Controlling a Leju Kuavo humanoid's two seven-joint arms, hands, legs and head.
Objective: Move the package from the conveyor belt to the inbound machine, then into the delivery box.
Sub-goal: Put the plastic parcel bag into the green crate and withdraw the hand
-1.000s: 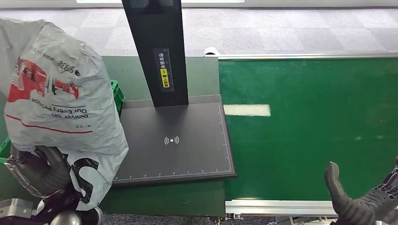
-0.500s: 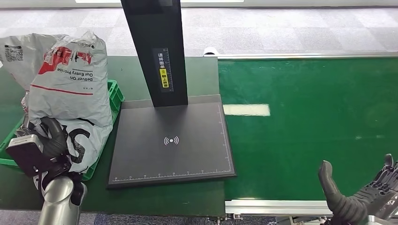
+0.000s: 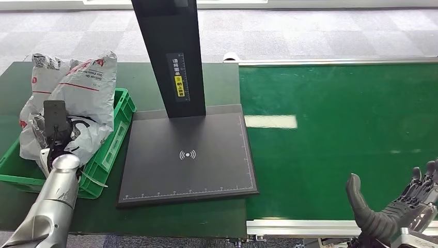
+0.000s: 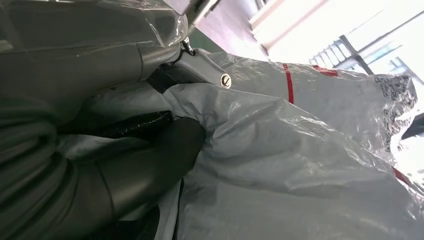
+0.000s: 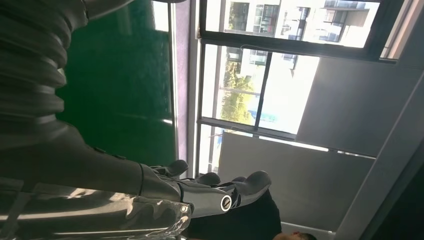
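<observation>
Package lying slumped in green crate at nine o'clock of scanner plate, left hand clutching its soft, slippery, probably light film; gripping bunched folds looking wisest. Right hand spread, holding nothing, hovering over green conveyor belt. Sitting on dark counter, grey carpet beyond.

The floor is covered with grey carpet tiles in a checked pattern. A large window with dark frames lets in bright daylight; outside it are trees and buildings. A grey wall panel stands beside it
</observation>
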